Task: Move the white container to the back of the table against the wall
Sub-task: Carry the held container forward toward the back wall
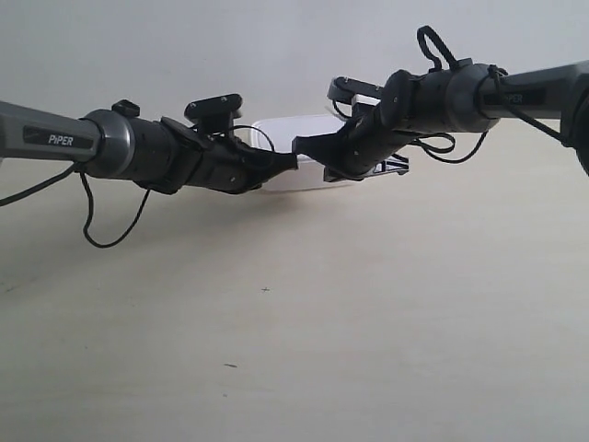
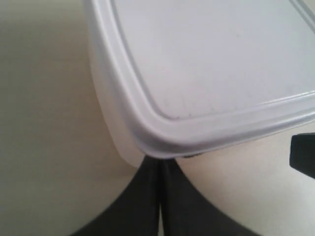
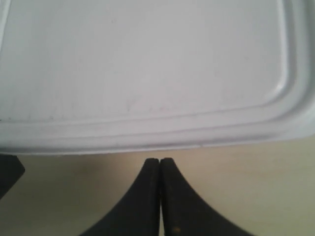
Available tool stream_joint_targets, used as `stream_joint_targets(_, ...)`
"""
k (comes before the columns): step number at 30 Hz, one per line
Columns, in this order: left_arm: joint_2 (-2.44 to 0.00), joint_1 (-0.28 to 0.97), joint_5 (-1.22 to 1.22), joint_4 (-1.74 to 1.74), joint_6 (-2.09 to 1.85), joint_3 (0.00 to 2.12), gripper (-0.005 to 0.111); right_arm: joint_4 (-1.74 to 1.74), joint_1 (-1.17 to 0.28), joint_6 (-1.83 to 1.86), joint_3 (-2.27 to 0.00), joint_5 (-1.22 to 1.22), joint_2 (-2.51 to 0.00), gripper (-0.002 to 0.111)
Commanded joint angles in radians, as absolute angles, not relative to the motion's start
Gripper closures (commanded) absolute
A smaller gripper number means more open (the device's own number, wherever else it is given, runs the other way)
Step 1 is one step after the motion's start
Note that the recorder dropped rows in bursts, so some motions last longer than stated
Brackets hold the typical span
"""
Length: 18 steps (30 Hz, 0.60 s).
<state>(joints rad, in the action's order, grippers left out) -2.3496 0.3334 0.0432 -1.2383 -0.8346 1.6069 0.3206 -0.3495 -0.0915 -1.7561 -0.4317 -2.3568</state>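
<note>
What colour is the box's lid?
The lid is white, clearest in the right wrist view.

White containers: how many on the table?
1 white container, toward the table's back near the wall, left fingers and right fingers shut at its edge; arms may hide others.

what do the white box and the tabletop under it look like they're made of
The white rectangular lidded container looks like smooth, semi-glossy moulded plastic: soft highlights run along its raised lid rim. The pale cream table looks like matte laminate or wood-effect board, with faint grain; which one is unclear.
</note>
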Motion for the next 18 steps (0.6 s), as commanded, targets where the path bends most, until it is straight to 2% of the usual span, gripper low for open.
stream_joint_targets(1, -2.349, 0.320, 0.032, -1.236, -0.836, 1.617, 0.107, 0.322, -0.346, -0.072, -1.764, -0.405, -2.355, 0.108)
stream_joint_targets(10, -2.360, 0.310, 0.028, -1.209, -0.836, 1.629, 0.107, 0.327, -0.346, -0.045, -1.771, -0.382, -2.371, 0.108)
stream_joint_targets(18, -2.387, 0.310, 0.050, -1.209, -0.836, 1.674, 0.107, 0.334, -0.346, -0.045, -1.887, -0.453, -2.417, 0.108)
